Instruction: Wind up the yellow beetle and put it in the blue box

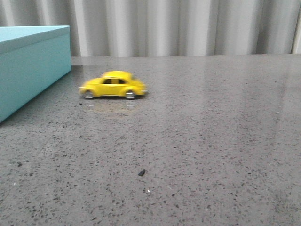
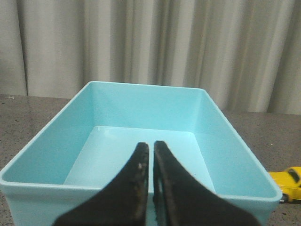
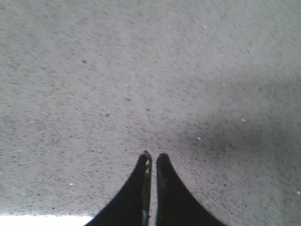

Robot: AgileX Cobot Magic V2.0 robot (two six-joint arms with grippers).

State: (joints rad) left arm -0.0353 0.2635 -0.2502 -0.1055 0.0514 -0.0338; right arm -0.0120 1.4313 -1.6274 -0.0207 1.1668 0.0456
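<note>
The yellow beetle [image 1: 114,85] stands on its wheels on the grey table, side-on and slightly blurred, just right of the blue box [image 1: 29,66] at the far left. In the left wrist view the blue box [image 2: 141,108] is open, without a lid, and empty; a corner of the yellow beetle [image 2: 288,181] shows beside it. My left gripper [image 2: 151,147] is shut and empty, at the box's near rim. My right gripper [image 3: 154,157] is shut and empty above bare table. Neither gripper shows in the front view.
A small dark speck [image 1: 141,173] lies on the speckled grey table [image 1: 211,141] in front of the car. A pale pleated curtain [image 1: 188,26] hangs behind the table's far edge.
</note>
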